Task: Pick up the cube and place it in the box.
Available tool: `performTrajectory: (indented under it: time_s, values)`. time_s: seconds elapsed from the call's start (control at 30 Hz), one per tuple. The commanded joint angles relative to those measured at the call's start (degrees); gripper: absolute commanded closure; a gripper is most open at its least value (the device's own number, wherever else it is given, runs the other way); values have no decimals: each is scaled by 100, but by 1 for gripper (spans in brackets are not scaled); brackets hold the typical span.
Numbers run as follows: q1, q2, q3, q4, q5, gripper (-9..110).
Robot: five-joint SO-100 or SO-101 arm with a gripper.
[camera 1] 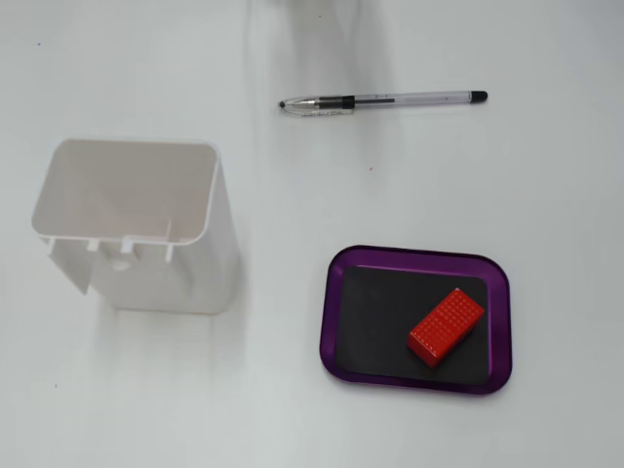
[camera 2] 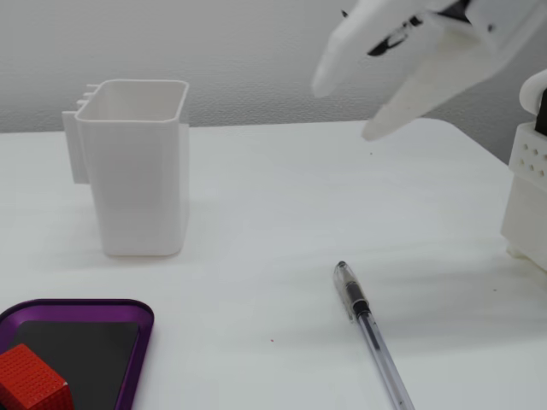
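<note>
Red cube (camera 1: pixel 446 327) lies diagonally inside the purple box (camera 1: pixel 415 258); the gripper (camera 2: pixel 346 107) hangs high above the surface, jaws apart, empty

Small bright red rectangular plastic block (camera 1: pixel 447 327): uniform red with a fine grid of raised bumps on top; shallow metallic tray (camera 1: pixel 414 261): glossy purple rim, flat black inner bottom. Tall plastic container (camera 1: pixel 136 229): plain white inside and out, nearly matching the white matte desk (camera 1: pixel 507 185); clear-barrelled ballpoint pen (camera 1: pixel 385 100): transparent body, black grip section and black end cap. Two-finger plastic claw (camera 2: pixel 349 102): plain white, blurred in the low fixed view, against a pale grey textured wall (camera 2: pixel 214 43).
</note>
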Motion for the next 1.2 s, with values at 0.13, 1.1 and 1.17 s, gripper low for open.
performTrajectory:
  time_s: [0.13,1.1,1.17]
  values:
    - [747,3524,2839,88,62,86]
    - [835,3270,4649,334,62,99]
    - [835,3270,4649,334,62,99]
